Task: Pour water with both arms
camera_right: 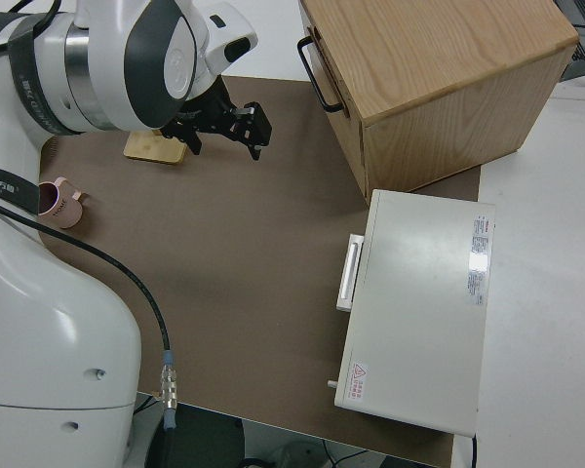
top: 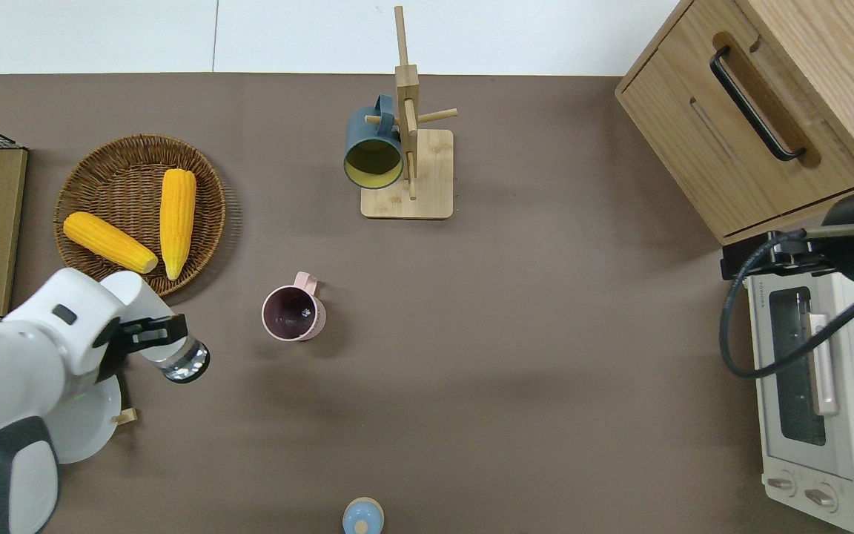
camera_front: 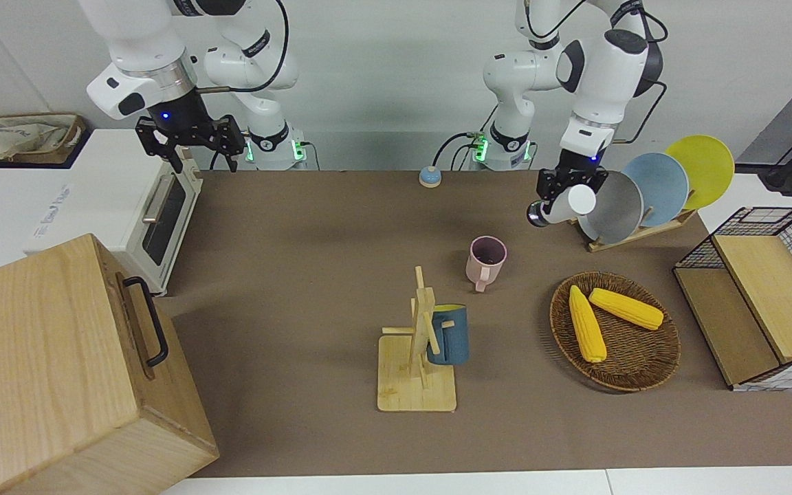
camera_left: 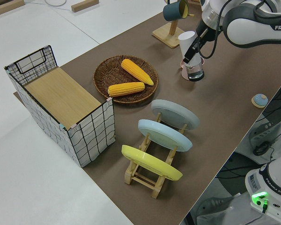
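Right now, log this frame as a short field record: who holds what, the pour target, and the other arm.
left gripper: shut on tilted white bottle, held up, not over the mug
pink mug: upright on table, looks empty
right gripper: open, parked
blue mug: hanging on wooden rack
basket: two corn cobs

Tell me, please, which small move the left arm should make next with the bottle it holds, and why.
Probably carry it sideways away from the pink mug. The left gripper is shut on the bottle, which is tilted with its mouth low, and in the overhead view that mouth hangs over bare table beside the mug, toward the left arm's end. The mug stands upright, open. The right arm is parked.
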Controlling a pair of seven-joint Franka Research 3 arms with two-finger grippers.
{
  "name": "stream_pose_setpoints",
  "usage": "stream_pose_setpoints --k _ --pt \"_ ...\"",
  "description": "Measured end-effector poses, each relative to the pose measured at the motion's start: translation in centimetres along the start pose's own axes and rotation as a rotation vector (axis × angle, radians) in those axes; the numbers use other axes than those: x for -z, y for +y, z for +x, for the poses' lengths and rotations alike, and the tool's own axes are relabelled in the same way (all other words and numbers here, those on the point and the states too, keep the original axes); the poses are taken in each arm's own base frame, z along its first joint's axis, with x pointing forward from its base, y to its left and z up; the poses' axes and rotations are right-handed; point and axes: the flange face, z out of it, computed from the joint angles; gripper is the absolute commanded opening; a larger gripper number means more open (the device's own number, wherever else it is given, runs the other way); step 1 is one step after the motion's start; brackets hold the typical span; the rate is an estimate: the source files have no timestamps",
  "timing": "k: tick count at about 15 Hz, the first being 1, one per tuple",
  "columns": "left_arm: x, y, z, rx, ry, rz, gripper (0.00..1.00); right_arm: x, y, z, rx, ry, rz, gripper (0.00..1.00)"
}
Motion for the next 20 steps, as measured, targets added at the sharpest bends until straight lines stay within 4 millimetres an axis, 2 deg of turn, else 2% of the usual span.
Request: stream_pose_setpoints --k 5,8,16,20 --pt "5.4 -4.0 5.6 0.047 0.129 0.017 0.0 0.0 0.0 0.0 0.0 0.0 0.0 0.99" --pt "8.3 -7.7 9.2 0.062 0.197 0.033 0.0 0.0 0.0 0.0 0.0 0.0 0.0 0.99" --pt "11.1 -19.6 14.1 0.007 0.282 0.047 0.0 0.0 0.0 0.0 0.0 0.0 0.0 0.99" --pt "10.4 -24.9 15.8 -0.033 0.312 0.014 0.0 0.0 0.0 0.0 0.0 0.0 0.0 0.99"
